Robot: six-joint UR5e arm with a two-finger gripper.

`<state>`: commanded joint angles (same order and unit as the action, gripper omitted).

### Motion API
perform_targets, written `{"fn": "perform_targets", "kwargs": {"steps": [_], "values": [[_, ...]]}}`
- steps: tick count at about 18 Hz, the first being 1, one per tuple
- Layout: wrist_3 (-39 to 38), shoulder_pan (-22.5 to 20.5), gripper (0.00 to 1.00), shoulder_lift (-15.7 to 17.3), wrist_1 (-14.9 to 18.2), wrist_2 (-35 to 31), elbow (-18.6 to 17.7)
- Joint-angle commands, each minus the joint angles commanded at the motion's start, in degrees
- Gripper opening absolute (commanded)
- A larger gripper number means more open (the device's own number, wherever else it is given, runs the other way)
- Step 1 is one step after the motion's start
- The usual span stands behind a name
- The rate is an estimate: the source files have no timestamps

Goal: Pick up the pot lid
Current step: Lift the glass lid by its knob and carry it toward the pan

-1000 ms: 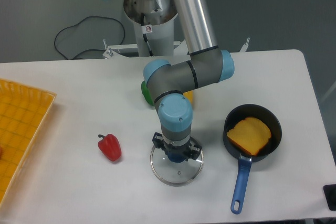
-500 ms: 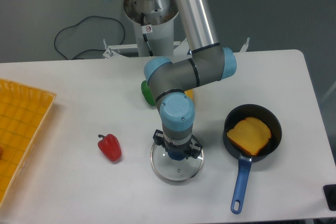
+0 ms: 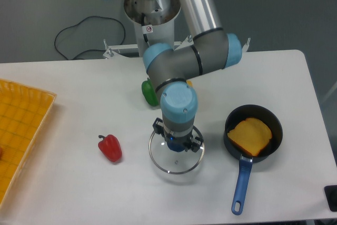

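Raised along with the arm since the earlier frame, the clear pot lid [image 3: 179, 164] now hangs just above the white bench [image 3: 73, 183], higher in the view than before. Its blue knob [image 3: 176, 145] points up between the fingertips of the claw [image 3: 178, 136], which is closed on it. Round in outline, the lid has no evident long axis; its rim reads as an oval slightly wider across the view than deep. To its right sits the black frying pan [image 3: 229, 148], blue handle [image 3: 241, 185] pointing toward the view's lower edge. The red pepper [image 3: 110, 148] lies to the lid's left, apart from it.
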<state>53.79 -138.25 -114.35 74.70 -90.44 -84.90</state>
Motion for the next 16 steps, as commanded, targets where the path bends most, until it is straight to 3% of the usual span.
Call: {"fn": "perform_targets", "kwargs": {"steps": [4, 9, 16], "values": [[0.7, -0.6, 0.48, 1.1, 0.7, 0.0, 0.0], [7.8, -1.8, 0.48, 3.3, 2.0, -0.2, -0.4], [8.4, -2.7, 0.48, 4.2, 2.2, 0.3, -0.4]]}}
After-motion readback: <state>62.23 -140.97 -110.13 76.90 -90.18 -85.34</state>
